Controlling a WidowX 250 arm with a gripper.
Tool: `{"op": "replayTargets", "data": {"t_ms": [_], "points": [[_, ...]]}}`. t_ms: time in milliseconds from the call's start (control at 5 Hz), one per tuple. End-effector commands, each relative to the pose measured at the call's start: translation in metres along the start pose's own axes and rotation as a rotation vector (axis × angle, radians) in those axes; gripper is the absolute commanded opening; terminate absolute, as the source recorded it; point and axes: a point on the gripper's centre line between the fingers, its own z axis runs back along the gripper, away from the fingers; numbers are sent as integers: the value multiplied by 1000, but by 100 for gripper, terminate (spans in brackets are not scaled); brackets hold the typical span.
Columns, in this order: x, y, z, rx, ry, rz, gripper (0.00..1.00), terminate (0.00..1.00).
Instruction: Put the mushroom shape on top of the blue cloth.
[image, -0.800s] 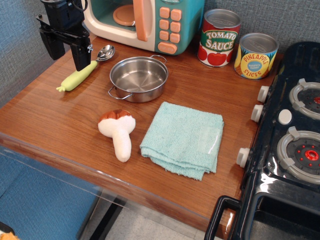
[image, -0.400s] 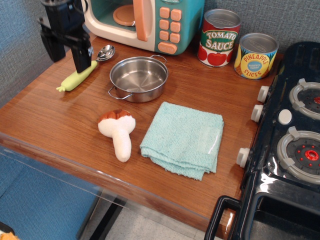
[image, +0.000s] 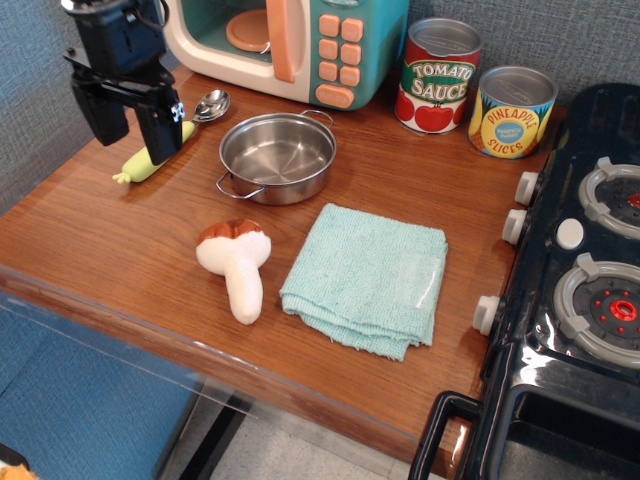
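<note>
Since the earlier frames, the black pincer (image: 130, 125) has shifted slightly toward the near-left, away from the microwave; it hangs over the far-left corner with its two fingers spread and nothing between them. Everything else lies as it did.

You are looking down on a brown wooden surface (image: 120, 235). Along its right edge sits a black toy stove (image: 575, 290) with grey burner rings and white knobs. At the back stands a teal and cream toy microwave (image: 295, 45) with an orange handle. Right of it are a red tomato sauce can (image: 437, 78) and a yellow pineapple slices can (image: 511, 112), just beside each other.

The folded light teal-blue terry cloth (image: 367, 278) lies near the front centre. Behind it, apart from it, rests a round steel pan (image: 277, 157). The plush mushroom with white stem and brown cap (image: 236, 264) lies on its side on the bare wood just left of the cloth, not touching it. A spoon with a green handle and silver bowl (image: 207, 106) lies at the back left, partly hidden behind the pincer.
</note>
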Motion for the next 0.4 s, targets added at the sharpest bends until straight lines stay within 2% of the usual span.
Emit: {"op": "replayTargets", "data": {"t_ms": [0,200], "points": [[-13,-58,5,36,-29,-62,100,0],[-4,-82,-30,56,-1,-40,100,0]]}}
